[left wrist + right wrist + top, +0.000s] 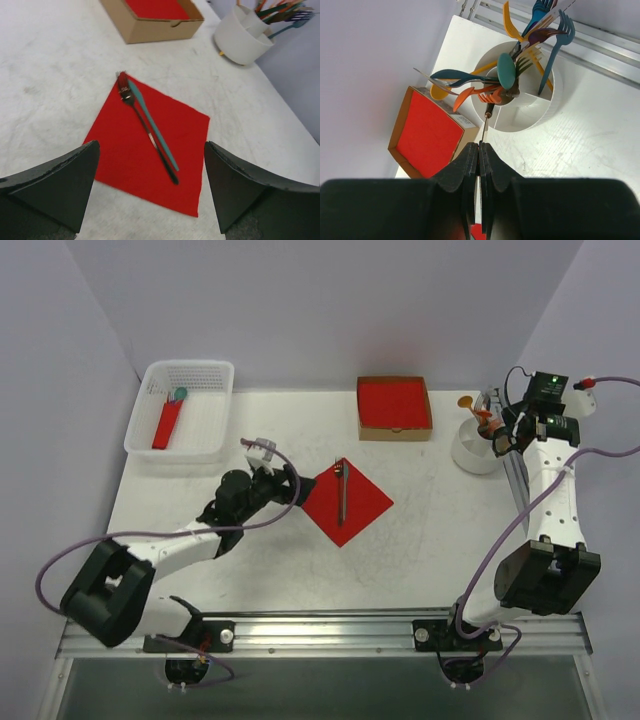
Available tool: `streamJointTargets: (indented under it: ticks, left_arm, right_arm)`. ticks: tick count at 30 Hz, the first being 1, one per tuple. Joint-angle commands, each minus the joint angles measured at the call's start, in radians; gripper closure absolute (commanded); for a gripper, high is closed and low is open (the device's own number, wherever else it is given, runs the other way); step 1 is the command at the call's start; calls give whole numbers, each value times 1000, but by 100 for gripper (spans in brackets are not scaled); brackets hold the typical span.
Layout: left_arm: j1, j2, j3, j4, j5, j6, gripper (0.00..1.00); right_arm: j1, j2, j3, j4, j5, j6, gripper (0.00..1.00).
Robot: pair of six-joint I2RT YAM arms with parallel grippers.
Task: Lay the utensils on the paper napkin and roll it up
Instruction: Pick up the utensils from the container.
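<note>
Two grippers differ: left gripper spread wide, empty; right gripper pinched shut on slim grey utensil at white cup. Utensils lie side by side along diagonal of paper napkin, flat, mid-table. Placing looks nearly done; rolling not begun. Left arm low, just beside napkin's left corner; right arm stretched to far right.

The napkin is matt red paper, the fork glossy dark metal, the teal piece smooth plastic, the tabletop scuffed matt white, the box brown cardboard, the cup smooth white plastic, and the thin handle in the right tool dull grey metal.
</note>
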Motion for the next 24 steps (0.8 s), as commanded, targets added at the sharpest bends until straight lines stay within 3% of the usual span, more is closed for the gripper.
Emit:
streamJointTargets:
  ticks: [1, 6, 13, 17, 24]
  left_arm:
    - [-22, 125, 135, 291, 190, 3, 6]
    - [-121, 405, 364, 425, 311, 129, 6]
    - [-229, 732, 925, 333, 387, 274, 6]
    - [-253, 916, 1149, 231, 407, 371, 6]
    - [-287, 1004, 1304, 123, 420, 616, 6]
  right_arm:
    - [-14, -61, 55, -33, -4, -15, 100]
    - [-22, -88, 30, -32, -15, -19, 100]
    - [-39, -91, 3, -17, -44, -27, 100]
    - [-43, -90, 4, -20, -66, -31, 100]
    - [-46, -104, 38, -64, -66, -59, 100]
